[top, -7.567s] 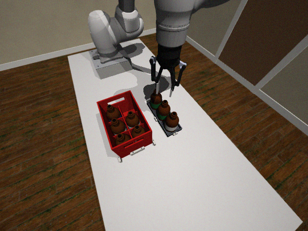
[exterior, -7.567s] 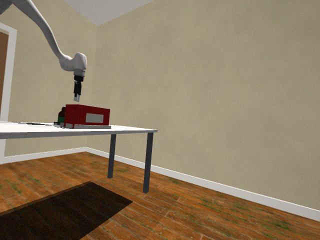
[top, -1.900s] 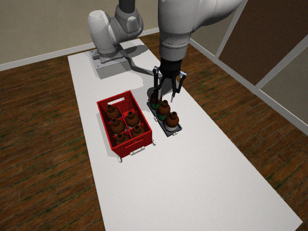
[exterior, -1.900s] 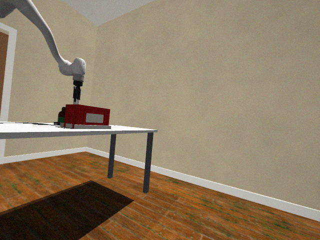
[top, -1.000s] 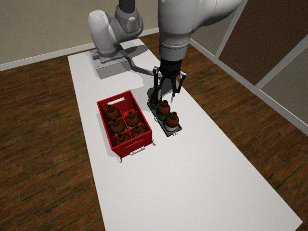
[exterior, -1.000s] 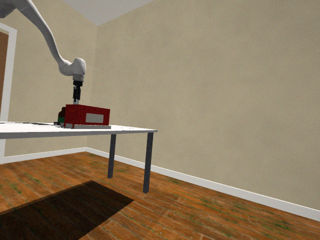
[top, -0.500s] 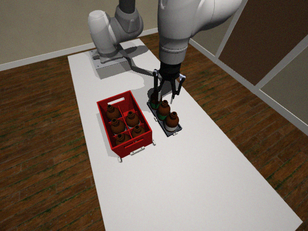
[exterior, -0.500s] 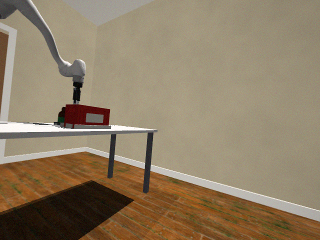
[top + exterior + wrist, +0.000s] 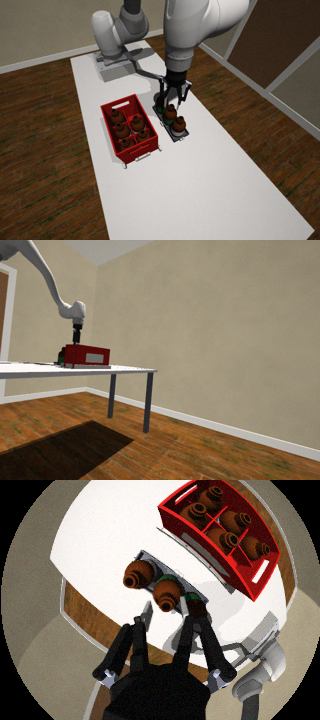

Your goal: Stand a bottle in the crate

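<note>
The red crate (image 9: 136,152) (image 9: 74,356) (image 9: 172,517) stands level. Several brown bottles stand in it; its far cell on the tray side is empty (image 9: 132,113). The dark tray (image 9: 173,140) (image 9: 143,553) lies beside it with three upright bottles: a near one with a white label (image 9: 178,126) (image 9: 138,574), a middle one with a green label (image 9: 169,114) (image 9: 167,589), and a far one (image 9: 160,102) (image 9: 196,607), partly hidden by a finger. My gripper (image 9: 171,107) (image 9: 75,343) (image 9: 166,609) points down, part-open and empty, its fingertips near the middle bottle's neck in the pictures; exact height cannot be told.
White stops (image 9: 142,156) stand on the table at the crate's near end. The crate wall and its dividers rise left of the tray in the top view. The arm's base (image 9: 115,68) is at the table's far end. Neighbouring bottles stand close together on the tray.
</note>
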Robot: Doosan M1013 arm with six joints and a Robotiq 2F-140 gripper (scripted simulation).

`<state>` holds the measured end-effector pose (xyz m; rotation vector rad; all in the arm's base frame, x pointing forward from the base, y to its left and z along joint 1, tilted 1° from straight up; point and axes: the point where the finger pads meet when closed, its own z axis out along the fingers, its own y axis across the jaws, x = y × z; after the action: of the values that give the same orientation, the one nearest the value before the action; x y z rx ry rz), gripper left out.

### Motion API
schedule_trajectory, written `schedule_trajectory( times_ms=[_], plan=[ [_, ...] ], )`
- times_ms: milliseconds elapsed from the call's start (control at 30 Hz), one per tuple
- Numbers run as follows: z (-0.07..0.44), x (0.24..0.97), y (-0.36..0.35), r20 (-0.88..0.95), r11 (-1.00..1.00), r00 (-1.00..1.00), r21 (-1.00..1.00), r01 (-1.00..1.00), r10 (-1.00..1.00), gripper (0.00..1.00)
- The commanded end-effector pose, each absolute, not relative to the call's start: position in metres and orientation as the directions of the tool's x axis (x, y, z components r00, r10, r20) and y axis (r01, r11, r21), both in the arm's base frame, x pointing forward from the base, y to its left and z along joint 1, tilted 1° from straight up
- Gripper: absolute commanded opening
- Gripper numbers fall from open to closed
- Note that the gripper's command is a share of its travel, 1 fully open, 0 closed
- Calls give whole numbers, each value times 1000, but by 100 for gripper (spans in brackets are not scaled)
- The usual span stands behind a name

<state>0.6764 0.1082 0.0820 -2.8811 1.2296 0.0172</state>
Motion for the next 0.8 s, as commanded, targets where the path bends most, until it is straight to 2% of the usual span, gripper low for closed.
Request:
schedule_trajectory(
  times_ms=[0,767],
  plan=[
    [75,674,110,-16,-692,692,-2,-721,-721,38],
    [68,674,110,-16,-692,692,-2,-721,-721,38]
  ],
)
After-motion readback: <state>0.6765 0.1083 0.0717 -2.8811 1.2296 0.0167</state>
